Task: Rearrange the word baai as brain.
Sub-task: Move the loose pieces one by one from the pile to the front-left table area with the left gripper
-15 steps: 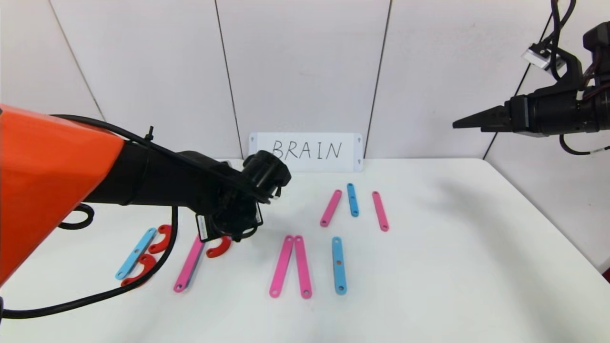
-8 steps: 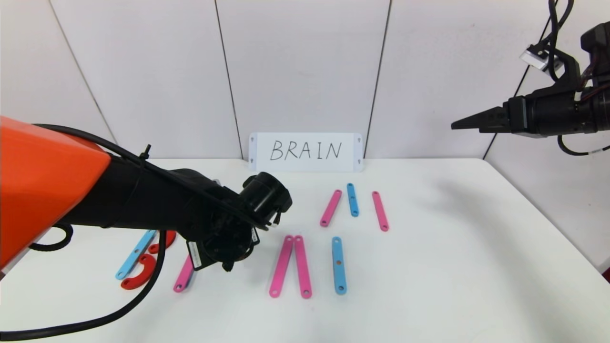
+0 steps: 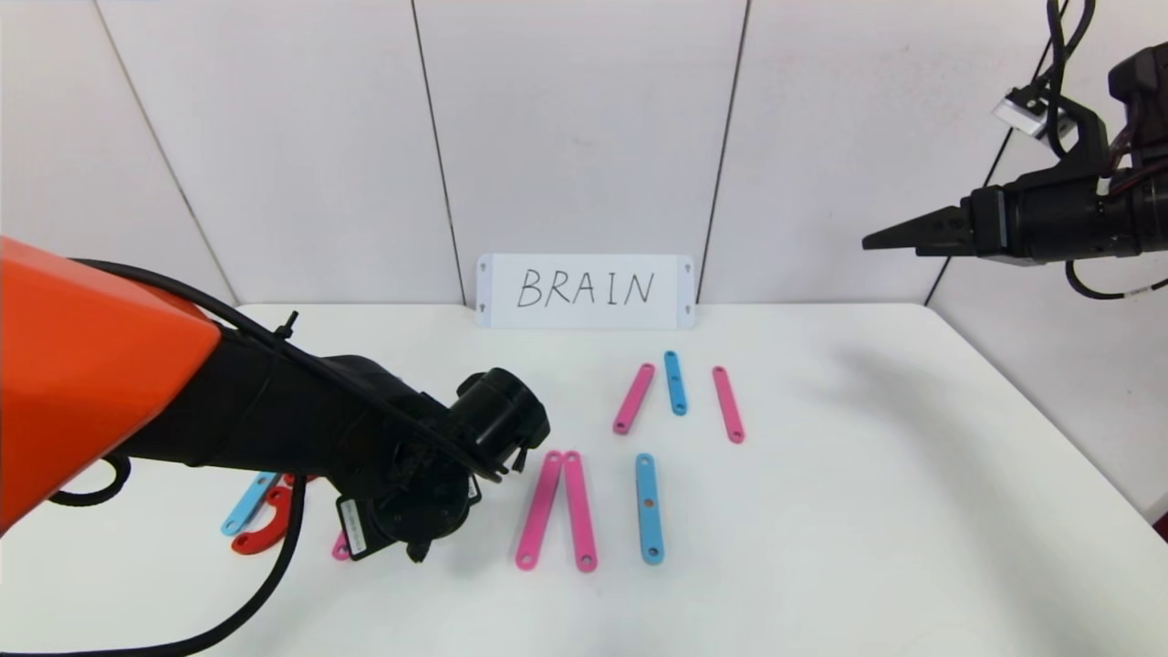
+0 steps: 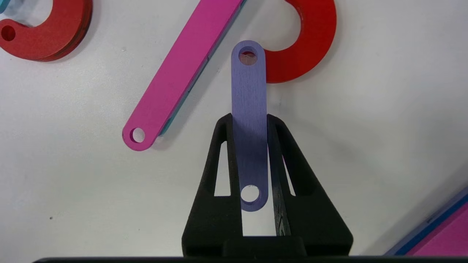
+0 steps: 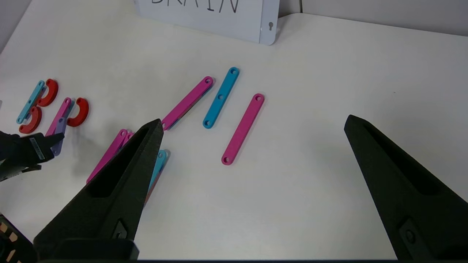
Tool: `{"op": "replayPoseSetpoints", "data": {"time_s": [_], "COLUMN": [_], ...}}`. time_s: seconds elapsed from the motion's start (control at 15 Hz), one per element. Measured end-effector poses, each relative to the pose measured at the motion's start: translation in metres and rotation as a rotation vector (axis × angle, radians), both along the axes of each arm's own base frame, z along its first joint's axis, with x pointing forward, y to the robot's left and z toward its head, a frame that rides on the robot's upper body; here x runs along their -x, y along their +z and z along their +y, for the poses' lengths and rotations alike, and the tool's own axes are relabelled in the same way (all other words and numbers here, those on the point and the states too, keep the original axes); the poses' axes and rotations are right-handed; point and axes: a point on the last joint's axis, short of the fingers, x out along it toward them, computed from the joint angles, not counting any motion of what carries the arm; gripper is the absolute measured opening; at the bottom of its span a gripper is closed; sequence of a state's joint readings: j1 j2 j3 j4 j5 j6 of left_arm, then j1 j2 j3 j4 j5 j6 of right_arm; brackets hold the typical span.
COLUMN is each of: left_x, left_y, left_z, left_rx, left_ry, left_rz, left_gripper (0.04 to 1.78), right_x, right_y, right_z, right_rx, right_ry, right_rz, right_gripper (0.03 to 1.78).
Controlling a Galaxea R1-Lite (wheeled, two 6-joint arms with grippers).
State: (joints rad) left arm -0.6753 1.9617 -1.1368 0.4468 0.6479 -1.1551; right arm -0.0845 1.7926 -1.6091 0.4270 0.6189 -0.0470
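At lower left of the head view, the left gripper (image 4: 250, 120) has been lowered nearer; its jaws are closed on a flat matte purple strip (image 4: 249, 109) overlapping a red half-ring (image 4: 307, 47) on the tabletop (image 3: 867, 511). The right gripper (image 5: 252, 124), upper right, is held wide open, empty.

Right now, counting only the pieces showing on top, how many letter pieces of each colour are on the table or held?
Pink strips: 5
Light-blue strips: 3
Red half-rings: 3
Purple strip: 1
Total: 12
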Motion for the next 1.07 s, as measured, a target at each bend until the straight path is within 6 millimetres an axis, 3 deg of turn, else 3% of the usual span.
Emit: {"op": "replayPoseSetpoints", "data": {"time_s": [1.07], "left_x": [0.0087], "left_y": [-0.0112], "left_z": [0.0007], "left_rx": [-0.007], "left_ry": [-0.003], "left_rz": [0.042], "left_gripper": [0.28], "right_x": [-0.0006], "right_y": [-0.0010], "right_z": [0.0002], "right_rx": [0.001], "right_ry": [0.000], "right_rz": [0.003], "right_gripper": [1.74]}}
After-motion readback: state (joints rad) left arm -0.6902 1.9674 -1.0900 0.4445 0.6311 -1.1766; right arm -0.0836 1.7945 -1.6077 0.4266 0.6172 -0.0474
